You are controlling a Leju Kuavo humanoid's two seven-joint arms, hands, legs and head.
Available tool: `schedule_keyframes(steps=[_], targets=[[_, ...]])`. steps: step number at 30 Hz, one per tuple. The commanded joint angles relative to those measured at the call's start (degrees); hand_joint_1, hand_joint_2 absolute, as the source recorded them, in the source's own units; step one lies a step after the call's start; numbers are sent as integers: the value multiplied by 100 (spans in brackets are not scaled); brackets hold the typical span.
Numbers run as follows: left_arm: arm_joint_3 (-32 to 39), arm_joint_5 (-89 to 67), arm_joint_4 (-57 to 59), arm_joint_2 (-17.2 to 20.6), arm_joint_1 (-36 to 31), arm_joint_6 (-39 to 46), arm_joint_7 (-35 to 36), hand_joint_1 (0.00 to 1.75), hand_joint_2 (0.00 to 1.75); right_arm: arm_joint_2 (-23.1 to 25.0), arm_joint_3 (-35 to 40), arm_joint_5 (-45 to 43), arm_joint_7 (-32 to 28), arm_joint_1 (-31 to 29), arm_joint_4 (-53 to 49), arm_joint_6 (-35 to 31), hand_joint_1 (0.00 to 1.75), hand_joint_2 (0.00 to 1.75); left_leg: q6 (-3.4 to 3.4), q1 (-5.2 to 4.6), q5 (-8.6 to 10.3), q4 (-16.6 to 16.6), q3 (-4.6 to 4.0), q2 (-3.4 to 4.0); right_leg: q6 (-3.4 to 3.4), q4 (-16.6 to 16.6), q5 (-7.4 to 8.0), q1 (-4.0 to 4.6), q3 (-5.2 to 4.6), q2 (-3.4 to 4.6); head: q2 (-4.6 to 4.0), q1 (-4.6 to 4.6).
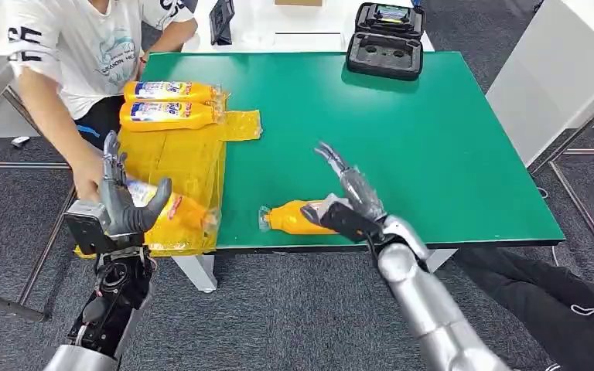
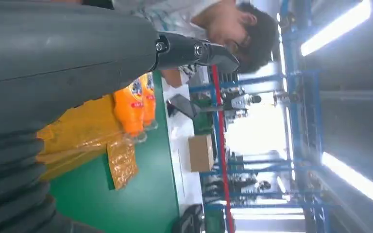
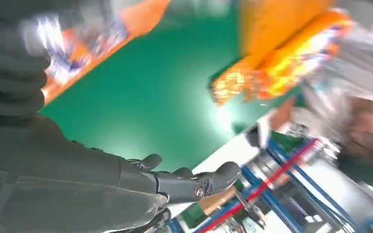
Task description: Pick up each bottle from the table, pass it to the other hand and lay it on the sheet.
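Observation:
Two orange bottles (image 1: 172, 103) lie side by side at the far end of the yellow sheet (image 1: 178, 158); the left wrist view shows them too (image 2: 135, 104). A third bottle (image 1: 179, 210) lies on the sheet's near end. My left hand (image 1: 124, 202) stands beside it, fingers straight up and thumb stretched over it, not gripping. Another orange bottle (image 1: 290, 218) lies on the green table (image 1: 433, 139) near the front edge. My right hand (image 1: 349, 202) hovers over its base, fingers spread. The bottle appears blurred in the right wrist view (image 3: 58, 43).
A person in a white T-shirt (image 1: 85, 46) sits at the table's left, one hand (image 1: 87, 179) reaching down just behind my left hand. A black open case (image 1: 385, 42) sits at the far edge. Dark-trousered legs (image 1: 541, 297) lie on the floor at the right.

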Motion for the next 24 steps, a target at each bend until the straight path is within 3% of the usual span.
schedule_keyframes(steps=[1,4,10,24], targets=[[33,42,53,128,7,-15,15,0,175,-450,703,202,37,-1488,2512,385,0,175,-9,5,-16,-1,38,15,-8,-5,-10,6,35,14,0,2],[6,36,122,135,-60,-49,15,0,175,-517,925,317,7,-1650,2868,720,0,175,-15,8,-30,-1,64,16,-13,-5,-24,9,62,14,0,2],[-11,21,212,130,-96,-18,15,0,175,-510,1097,423,-13,-1708,3042,898,0,175,-4,3,-5,-1,13,-4,-5,-2,-8,3,14,-5,0,2],[81,59,328,110,-38,-25,15,0,175,-307,1494,474,-151,-2173,3833,1467,0,175,-6,1,-10,-2,20,4,-6,-1,-10,2,19,3,0,0]])
